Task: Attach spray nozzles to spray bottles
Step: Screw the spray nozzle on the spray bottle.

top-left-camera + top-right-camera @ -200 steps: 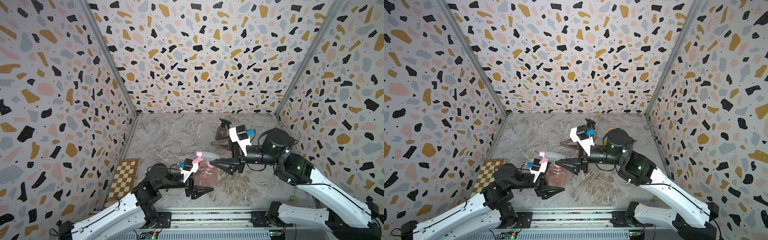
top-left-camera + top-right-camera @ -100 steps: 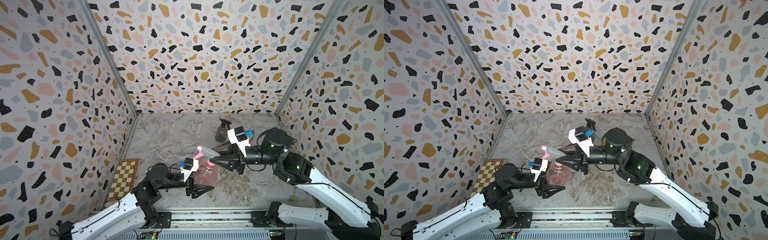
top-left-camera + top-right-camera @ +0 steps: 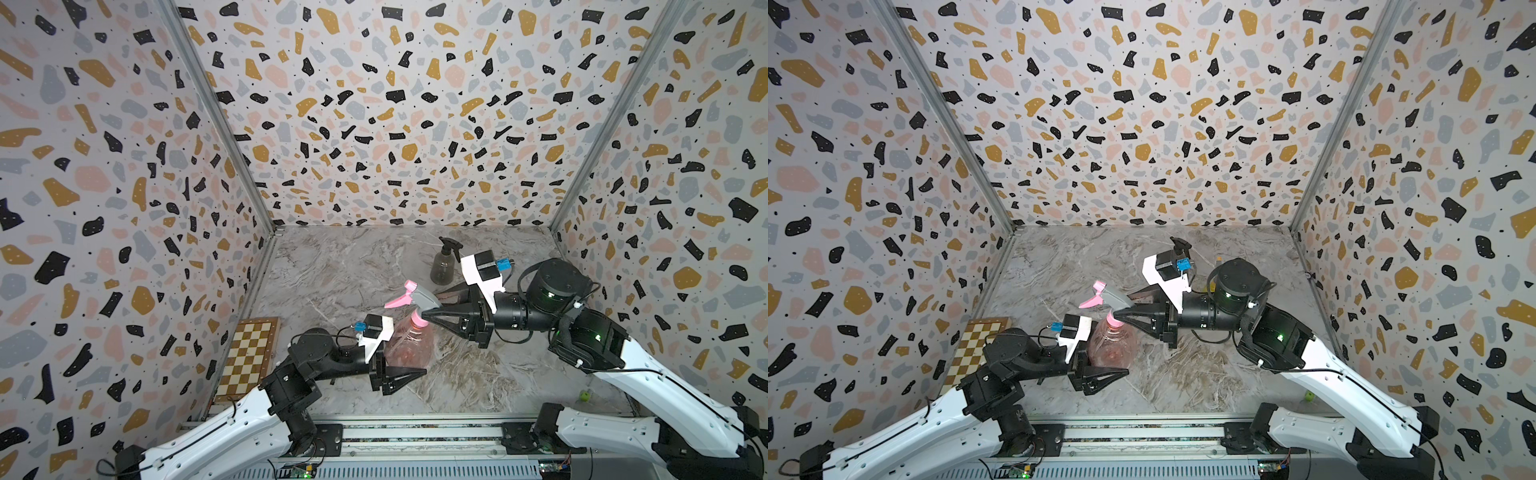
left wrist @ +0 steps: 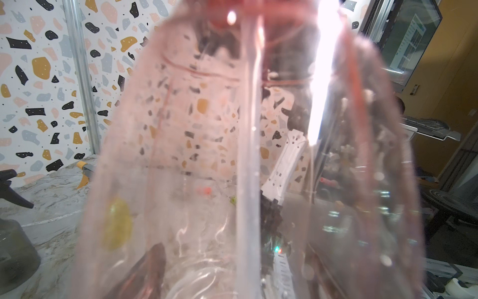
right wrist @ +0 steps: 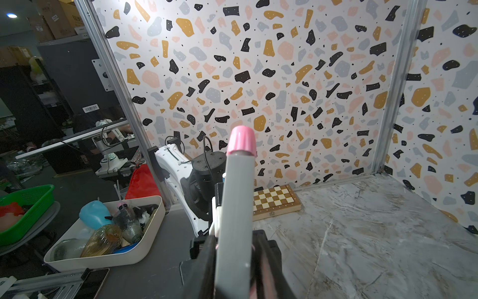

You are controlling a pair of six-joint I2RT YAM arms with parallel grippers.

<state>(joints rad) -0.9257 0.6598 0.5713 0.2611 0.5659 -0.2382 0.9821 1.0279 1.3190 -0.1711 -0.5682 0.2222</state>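
**Pink bottle held at the front, nozzle seated on its neck**

A marbled worktop (image 3: pixel 332 266) is enclosed by speckled walls on three sides. A folded chessboard (image 3: pixel 249 357) is laid against the left edge, near the front left corner.

The pink bottle (image 3: pixel 409 345) is found near the middle of the front edge. It is held upright and clamped low on its body by the left gripper (image 3: pixel 409 359), one finger being seen in front of it and the other hidden behind. The left wrist view is almost filled by this bottle (image 4: pixel 181 129), and a thin dip tube (image 4: pixel 248 155) is seen running down inside it.

The dark-grey bottle (image 3: pixel 442 270) is stood upright toward the rear, right of centre, with the black nozzle (image 3: pixel 451 245) fitted on top.

The pink-and-grey nozzle (image 3: pixel 415 297) is seated on the pink bottle's neck, its spout pointed toward the left edge. Its grey body is pinched from both sides by the right gripper (image 3: pixel 430 307), as is shown clearly in the right wrist view (image 5: pixel 236 194). How far the collar is threaded cannot be told.

A grey nozzle with a yellow-orange tip (image 4: pixel 84 173) is glimpsed on the worktop past the dark-grey bottle. A small green ball (image 3: pixel 584 395) is seen near the front right corner.
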